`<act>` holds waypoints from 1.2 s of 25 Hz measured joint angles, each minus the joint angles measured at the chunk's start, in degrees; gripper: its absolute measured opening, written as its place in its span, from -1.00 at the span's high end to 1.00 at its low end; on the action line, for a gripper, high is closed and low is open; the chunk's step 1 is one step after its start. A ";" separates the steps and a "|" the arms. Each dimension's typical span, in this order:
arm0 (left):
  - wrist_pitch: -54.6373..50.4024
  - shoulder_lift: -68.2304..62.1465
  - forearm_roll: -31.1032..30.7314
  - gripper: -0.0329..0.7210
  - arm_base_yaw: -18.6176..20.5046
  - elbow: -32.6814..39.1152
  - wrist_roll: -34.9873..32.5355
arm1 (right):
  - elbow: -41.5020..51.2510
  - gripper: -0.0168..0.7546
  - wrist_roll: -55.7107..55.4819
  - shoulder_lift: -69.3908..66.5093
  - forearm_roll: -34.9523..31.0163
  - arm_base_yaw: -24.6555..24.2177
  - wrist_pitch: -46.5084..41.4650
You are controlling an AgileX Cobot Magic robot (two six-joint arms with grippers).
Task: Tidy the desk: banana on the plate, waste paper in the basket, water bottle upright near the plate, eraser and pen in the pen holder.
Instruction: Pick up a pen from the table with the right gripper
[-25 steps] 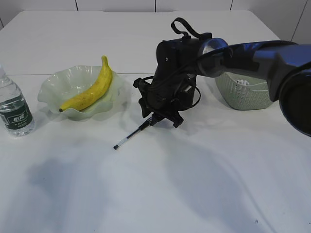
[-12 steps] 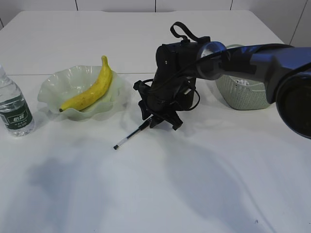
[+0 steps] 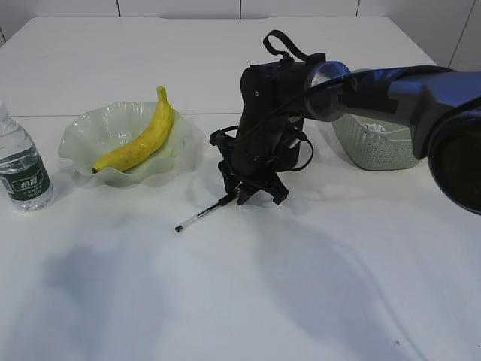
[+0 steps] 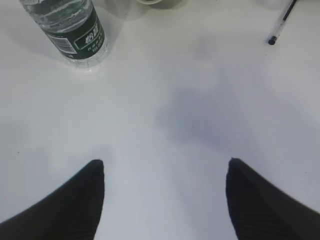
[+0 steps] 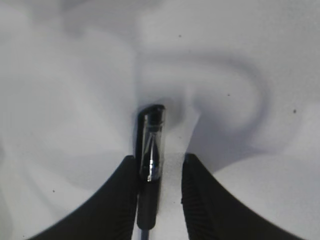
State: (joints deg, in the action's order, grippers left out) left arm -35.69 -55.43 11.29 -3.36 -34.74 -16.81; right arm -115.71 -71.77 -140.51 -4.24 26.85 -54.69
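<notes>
Since a second ago the right tool (image 3: 254, 197) has shifted slightly rightward over the pen (image 3: 201, 214), which lies on the worktop (image 3: 240, 286) just right of the plate (image 3: 124, 143), jaws straddling its cap end without visibly pinching, presumably aligning to lift it.

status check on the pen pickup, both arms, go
Right gripper straddling pen at its rear end; pen against one finger, not clamped. Left gripper open, empty, above bare table near water bottle. Nothing in the way.
</notes>
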 joint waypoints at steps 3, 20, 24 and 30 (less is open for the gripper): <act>0.00 0.00 0.00 -0.51 0.00 0.00 0.00 | 0.00 0.34 0.00 0.00 0.15 0.00 -0.18; 0.00 0.00 0.00 -0.51 0.00 0.00 0.00 | 0.00 0.34 -2.90 0.00 1.47 0.00 -2.29; 0.00 0.00 0.00 -0.51 0.00 0.00 0.00 | 0.00 0.34 -2.90 0.10 1.82 0.00 -2.66; 0.00 0.00 0.00 -0.51 0.00 0.00 0.00 | 0.00 0.34 -3.39 0.10 1.82 0.00 -2.43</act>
State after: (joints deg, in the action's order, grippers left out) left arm -35.69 -55.43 11.29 -3.36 -34.74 -16.81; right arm -115.71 -75.16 -140.40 -2.42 26.85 -57.12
